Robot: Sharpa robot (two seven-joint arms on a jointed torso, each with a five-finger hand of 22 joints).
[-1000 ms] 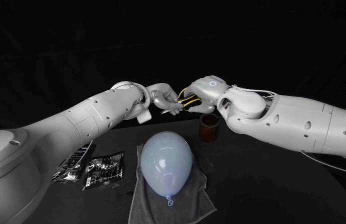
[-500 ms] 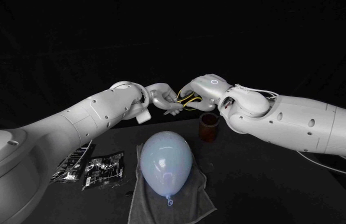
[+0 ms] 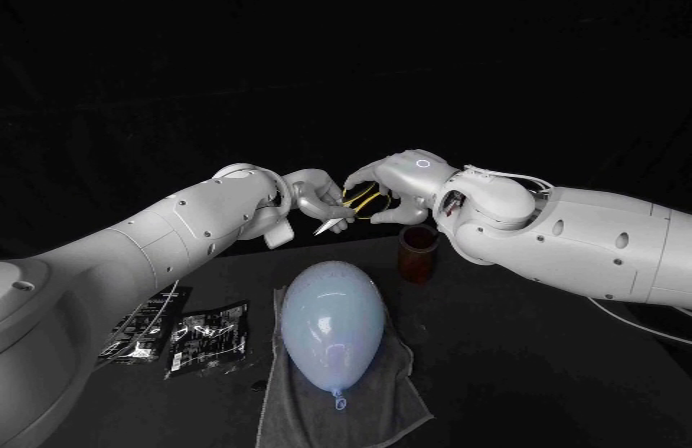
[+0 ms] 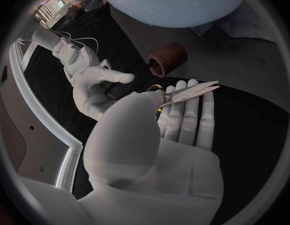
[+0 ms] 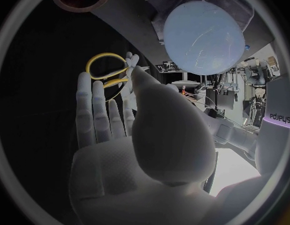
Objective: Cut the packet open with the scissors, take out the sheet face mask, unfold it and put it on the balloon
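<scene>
The scissors [image 3: 351, 206], yellow-handled, hang in the air between my two hands, above the far end of the table. My left hand [image 3: 315, 198] grips them by the blades [image 4: 196, 90], thumb pressing them onto its fingers. My right hand [image 3: 387, 186] is at the yellow handles [image 5: 107, 67]; its fingers are straight and spread, its thumb tip against a loop, and a grip is not plain. The pale blue balloon [image 3: 332, 326] lies on a grey towel [image 3: 346, 413] below. Two dark foil packets [image 3: 209, 336] lie flat, left of the balloon.
A brown cup [image 3: 418, 253] stands just beyond the balloon, under my right forearm, and also shows as the cup [image 4: 166, 59] near my left hand's fingertips. The second packet [image 3: 144, 326] lies close to my left arm.
Both hands have edged left with the scissors. My right hand's fingers have lifted and straightened over the yellow handles.
</scene>
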